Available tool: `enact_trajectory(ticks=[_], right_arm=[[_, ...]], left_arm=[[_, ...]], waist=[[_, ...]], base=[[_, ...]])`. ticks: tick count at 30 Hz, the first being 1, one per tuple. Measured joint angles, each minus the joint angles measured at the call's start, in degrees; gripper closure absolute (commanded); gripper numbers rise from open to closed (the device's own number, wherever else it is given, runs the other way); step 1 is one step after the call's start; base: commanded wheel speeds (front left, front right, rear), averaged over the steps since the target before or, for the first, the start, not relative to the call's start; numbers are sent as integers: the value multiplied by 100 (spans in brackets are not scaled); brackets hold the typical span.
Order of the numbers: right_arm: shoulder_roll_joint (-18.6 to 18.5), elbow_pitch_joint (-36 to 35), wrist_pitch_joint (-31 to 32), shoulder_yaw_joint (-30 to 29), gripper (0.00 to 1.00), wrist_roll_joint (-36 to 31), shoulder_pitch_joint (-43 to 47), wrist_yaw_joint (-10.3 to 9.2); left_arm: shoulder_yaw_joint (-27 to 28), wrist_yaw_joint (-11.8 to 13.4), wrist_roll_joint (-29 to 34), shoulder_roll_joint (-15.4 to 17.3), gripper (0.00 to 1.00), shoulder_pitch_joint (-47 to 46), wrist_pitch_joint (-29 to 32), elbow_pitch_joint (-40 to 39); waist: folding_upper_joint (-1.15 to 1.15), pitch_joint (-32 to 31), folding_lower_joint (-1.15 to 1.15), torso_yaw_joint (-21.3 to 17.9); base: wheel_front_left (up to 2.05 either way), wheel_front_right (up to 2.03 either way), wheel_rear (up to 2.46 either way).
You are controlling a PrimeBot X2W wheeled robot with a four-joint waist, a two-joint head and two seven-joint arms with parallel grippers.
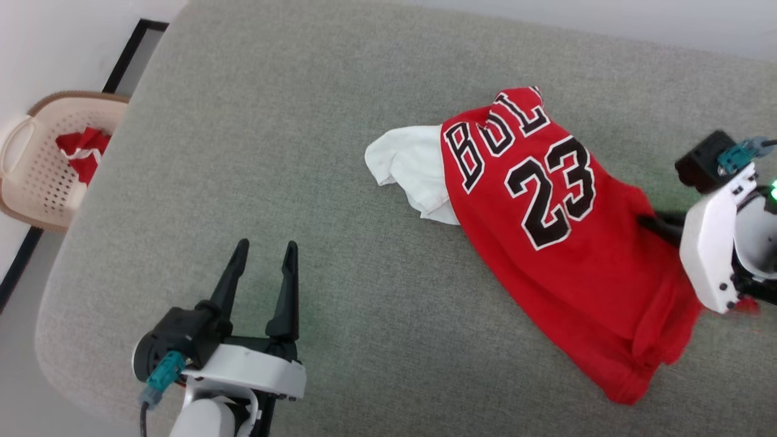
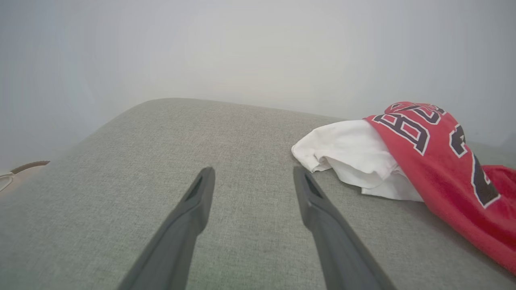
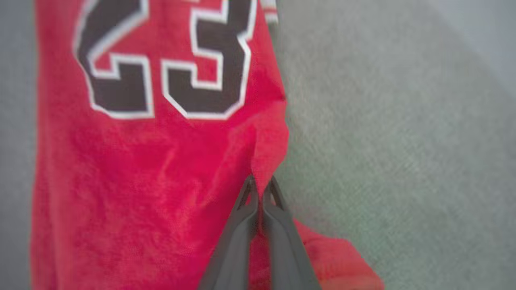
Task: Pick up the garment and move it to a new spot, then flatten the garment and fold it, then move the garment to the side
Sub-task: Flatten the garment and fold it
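Note:
The garment (image 1: pixel 546 230) is a red jersey with black-white lettering and the number 23, lying crumpled on the grey cushion (image 1: pixel 340 182), a white sleeve (image 1: pixel 413 170) sticking out on its left. My right gripper (image 3: pixel 260 183) is shut on a fold of the garment's (image 3: pixel 153 161) right edge, with the red cloth pinched between the fingertips; in the head view its dark fingers (image 1: pixel 658 226) reach in from the right. Well left of the garment (image 2: pixel 443 157), over bare cushion, my left gripper (image 1: pixel 264 249) stands open and holds nothing; its fingers (image 2: pixel 193 205) point toward the cushion's far edge.
A beige perforated basket (image 1: pixel 36 182) with a small red-white cloth bundle (image 1: pixel 85 152) stands off the cushion's left edge. A pale wall rises behind the cushion's far edge. Bare cushion stretches left of and in front of the garment.

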Motion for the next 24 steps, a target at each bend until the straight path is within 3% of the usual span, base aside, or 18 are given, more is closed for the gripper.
enact_trajectory(ticks=[6, 10, 14, 19, 24], right_arm=[[47, -1139, -777, -82, 100, 328, 63, 1], [102, -1952, -767, 140, 100, 382, 296, 0], [394, -2537, -642, 500, 100, 407, 545, 0], [968, -2777, -647, 884, 100, 499, 822, 0], [1281, -2459, -494, 1141, 100, 335, 1020, 0]], left_arm=[[186, -52, 81, -25, 0, 113, 0, 24], [231, -93, 97, -42, 0, 134, 0, 21], [231, -100, 112, -49, 0, 134, 0, 19], [255, -102, 109, -55, 0, 130, 0, 46], [259, -118, 73, -59, 0, 124, 0, 79]], waist=[[0, -162, 0, -93], [0, -235, 0, -165], [0, -240, 0, -155], [0, -190, 0, -107], [0, -175, 0, -52]], base=[[0, 0, 0], [0, 0, 0], [0, 0, 0], [0, 0, 0], [0, 0, 0]])
